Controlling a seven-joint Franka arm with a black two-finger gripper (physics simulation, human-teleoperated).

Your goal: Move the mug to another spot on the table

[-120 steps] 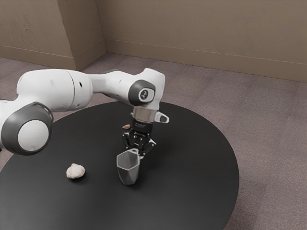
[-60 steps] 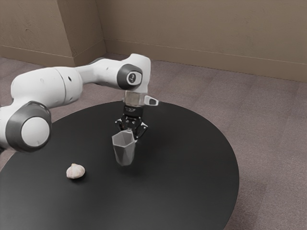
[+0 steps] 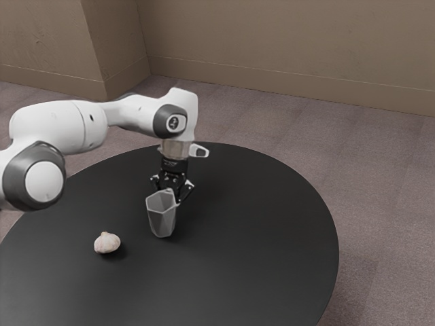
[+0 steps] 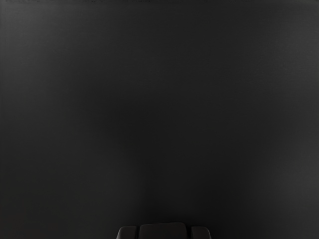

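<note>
A grey faceted mug (image 3: 162,214) hangs upright just above the round black table (image 3: 272,231), held by its far rim. My gripper (image 3: 170,193) comes down from above and is shut on that rim. The mug is a little left of the table's middle in the exterior view, with its shadow under it. In the wrist view the dark tabletop (image 4: 159,99) lies below the hand, and the dark tips of my gripper's fingers sit at the lower border.
A pale garlic bulb (image 3: 106,242) lies on the table to the exterior view's left of the mug. The table's edge curves round at the right and front. Carpet floor and beige walls surround it.
My arm has carried the mug toward the exterior view's left and slightly away from the front edge, closer to the garlic bulb. The small brownish thing seen behind the gripper one second ago is hidden.
</note>
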